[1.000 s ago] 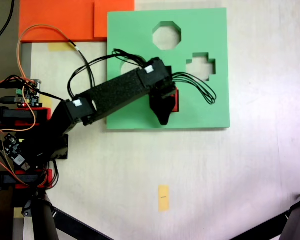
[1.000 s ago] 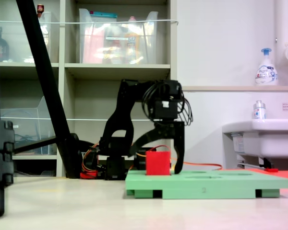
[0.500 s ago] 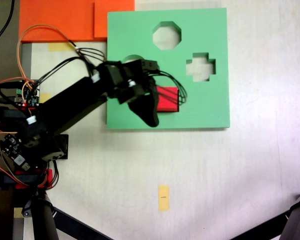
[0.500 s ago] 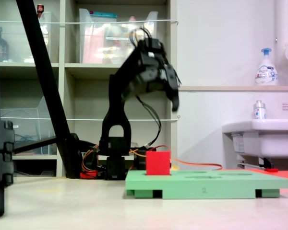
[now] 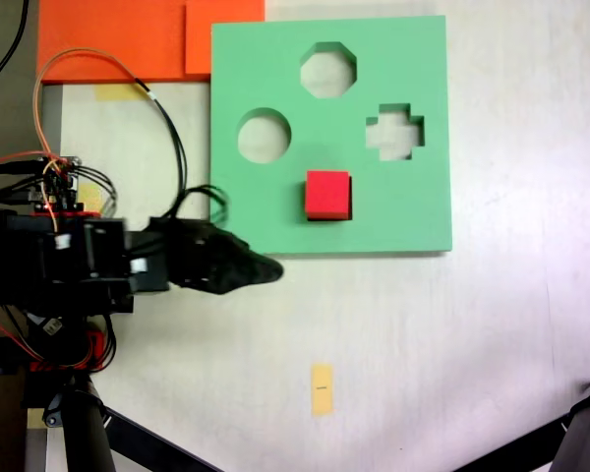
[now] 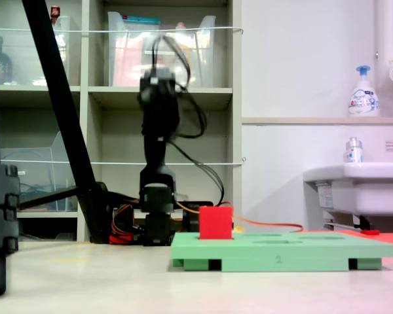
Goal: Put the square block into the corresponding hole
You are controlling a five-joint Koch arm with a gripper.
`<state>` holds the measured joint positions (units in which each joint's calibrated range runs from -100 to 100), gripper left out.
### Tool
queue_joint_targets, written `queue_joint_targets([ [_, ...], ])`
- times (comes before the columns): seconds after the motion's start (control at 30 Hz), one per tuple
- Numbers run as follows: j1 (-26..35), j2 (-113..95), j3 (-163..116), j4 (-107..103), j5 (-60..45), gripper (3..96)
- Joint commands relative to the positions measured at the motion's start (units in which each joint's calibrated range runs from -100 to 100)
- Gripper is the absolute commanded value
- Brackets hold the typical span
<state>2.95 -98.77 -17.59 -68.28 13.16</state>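
Item: square block, one. Small bright red cube, flat plain faces, sharp edges. It sits in the corresponding hole, the square cutout of the light-green foam board, near the board's front edge. In the second exterior view the square block stands upright and level but well proud of the board's top, so most of its height shows; whether it is fully bottomed cannot be told.

Item: board cutouts. Round hole, octagonal hole and cross-shaped hole, all vacant.

Item: hand. Raised above the pale tabletop, off the board's near-left corner as the first exterior view shows it, well apart from the block and holding nothing. Blurred; whether its jaws stand wide or narrow cannot be told.

Item: yellow paper strip, lying on the tabletop toward its front edge, apart from everything.

Step in hand, judged: placement looks done, the arm clearing away. To do it well, keep the arm and its trailing cables high and clear of the board, so nothing tips the cube or drags the light foam.
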Motion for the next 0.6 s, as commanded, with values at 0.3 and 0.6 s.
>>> queue_joint_targets([
  [0.3, -0.59, -1.23, -43.93, 33.76, -1.51, 53.5],
  [0.6, -0.29, -1.23, -75.63, 64.38, -1.56, 53.0],
])
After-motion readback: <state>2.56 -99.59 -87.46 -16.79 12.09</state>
